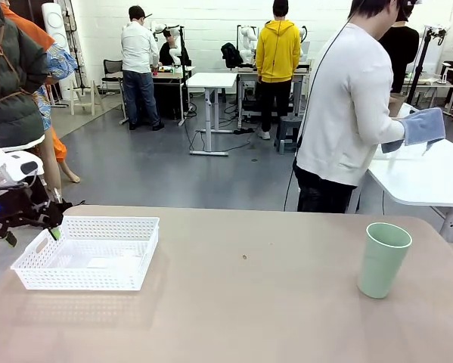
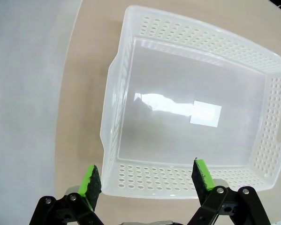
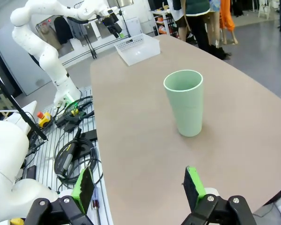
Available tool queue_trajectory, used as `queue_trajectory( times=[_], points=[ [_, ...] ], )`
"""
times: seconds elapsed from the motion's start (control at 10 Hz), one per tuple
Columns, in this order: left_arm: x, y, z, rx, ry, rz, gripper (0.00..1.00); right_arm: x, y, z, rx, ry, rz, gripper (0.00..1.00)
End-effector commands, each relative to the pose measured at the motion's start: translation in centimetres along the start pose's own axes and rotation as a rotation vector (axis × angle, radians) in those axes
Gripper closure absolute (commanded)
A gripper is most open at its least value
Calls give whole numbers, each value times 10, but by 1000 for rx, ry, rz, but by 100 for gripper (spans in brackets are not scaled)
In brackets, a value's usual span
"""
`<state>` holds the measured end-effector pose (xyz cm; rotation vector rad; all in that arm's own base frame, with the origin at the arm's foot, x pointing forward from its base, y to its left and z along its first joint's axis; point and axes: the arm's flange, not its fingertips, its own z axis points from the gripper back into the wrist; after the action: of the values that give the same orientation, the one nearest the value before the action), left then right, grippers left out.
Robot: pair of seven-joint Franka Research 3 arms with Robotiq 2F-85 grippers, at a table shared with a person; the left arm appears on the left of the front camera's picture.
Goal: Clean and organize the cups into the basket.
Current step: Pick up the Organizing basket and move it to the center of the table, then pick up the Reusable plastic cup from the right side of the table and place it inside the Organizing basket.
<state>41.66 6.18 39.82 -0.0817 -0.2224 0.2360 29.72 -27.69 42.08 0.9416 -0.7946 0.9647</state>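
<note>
One pale mint green cup (image 1: 383, 259) stands upright on the right side of the table, also seen in the right wrist view (image 3: 186, 102). The white perforated basket (image 1: 90, 252) sits empty at the table's left; its rim (image 2: 131, 185) lies just past my left gripper's tips. My left gripper (image 1: 54, 224) hovers over the basket's left edge, open, with nothing between its green pads (image 2: 90, 181). My right gripper (image 3: 139, 186) is open too, a short way back from the cup, holding nothing. The far basket (image 3: 138, 48) and left arm also appear there.
A person in a white sweater (image 1: 351, 113) stands at the far right edge, turned away, holding a blue cloth (image 1: 424, 125). Cables and a metal base (image 3: 70, 140) lie off the table's edge beside the right arm. Bare tabletop (image 1: 249, 295) stretches between basket and cup.
</note>
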Motion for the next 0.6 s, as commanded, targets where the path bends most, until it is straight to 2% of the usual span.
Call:
queue_trajectory(
  times=[0.0,0.5],
  points=[
    [1,-2,-12,20,-7,3,0,2,-1,3,9,-3,-11,0],
    [-8,7,-31,34,74,-20,0,2,-1,3,9,-3,-11,0]
  ],
)
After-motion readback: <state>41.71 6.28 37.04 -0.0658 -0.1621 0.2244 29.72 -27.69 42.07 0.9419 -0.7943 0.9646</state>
